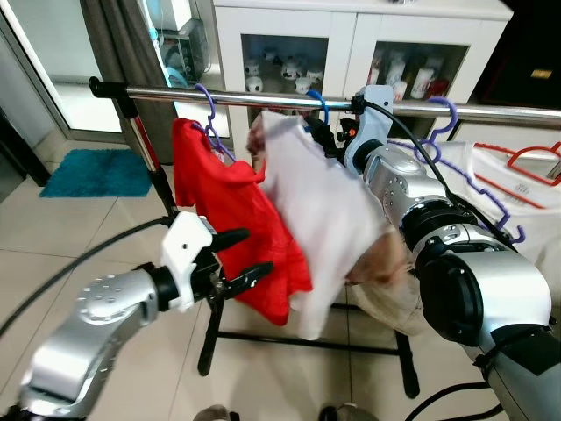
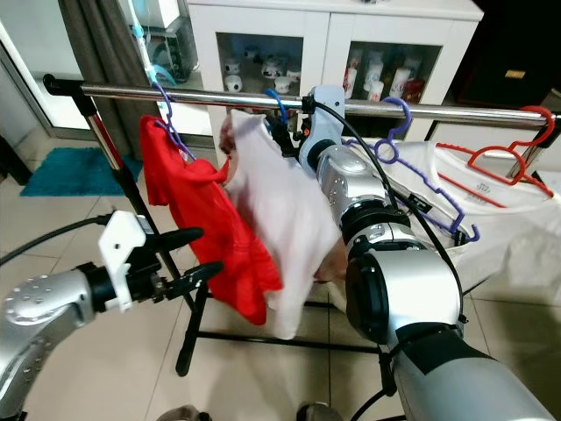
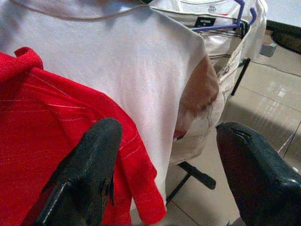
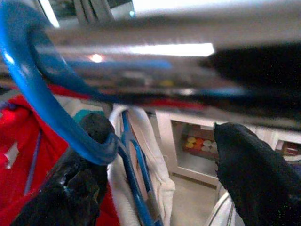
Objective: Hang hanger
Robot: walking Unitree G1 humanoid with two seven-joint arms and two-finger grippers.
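Blue hanger (image 4: 44, 101): hook looped over the metal rail (image 1: 263, 98), carrying a white shirt (image 1: 320, 210) that drapes down below the rail.

Right gripper (image 4: 155, 155): raised to the rail, just beneath it; fingers spread wide, gripping nothing. One finger (image 4: 80, 169) is at the hook's lower bend, the other (image 4: 249, 165) stands apart on the far side. The right arm (image 1: 421, 202) reaches up to the rail beside the white shirt.

Left gripper (image 1: 241, 259): low, in front of the rack and well below the rail; fingers parted wide, empty, pointed at the hem of the red shirt (image 1: 228, 219).

Red shirt: on a purple hanger (image 1: 208, 110), on the rail to the left of the white shirt, the two garments overlapping.

Second purple hanger (image 1: 456, 149): on the rail to the right of the right arm, bearing pale clothing (image 1: 517, 189).

Red hanger (image 2: 513, 153): at the right end of the rail, over white cloth.

White cabinet (image 1: 351, 44): behind the rail, glass doors, small items on the shelves.

Teal mat (image 1: 96, 171): on the tiled floor (image 1: 79, 246), behind the left end of the rail.
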